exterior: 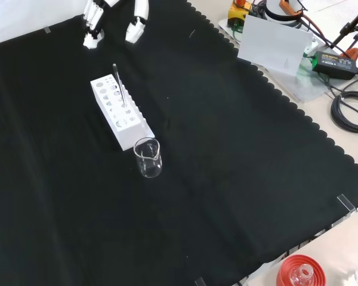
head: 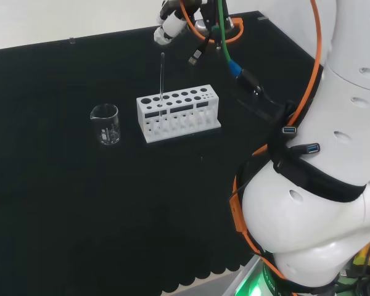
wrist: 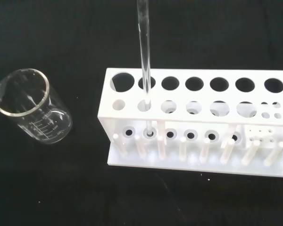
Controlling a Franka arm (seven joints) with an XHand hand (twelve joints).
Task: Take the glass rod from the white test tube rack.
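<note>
Beaker [wrist: 30, 106]: just beside the rack's end.
Glass rod [wrist: 144, 61]: upright in the white rack [wrist: 193, 125].
Hand [exterior: 113, 18]: above, fingers straight, holding nothing.

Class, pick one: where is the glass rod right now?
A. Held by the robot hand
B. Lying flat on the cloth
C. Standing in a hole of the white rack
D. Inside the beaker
C: the glass rod stands upright in a hole of the white rack, beside the beaker, with the robot hand apart from it.
</note>
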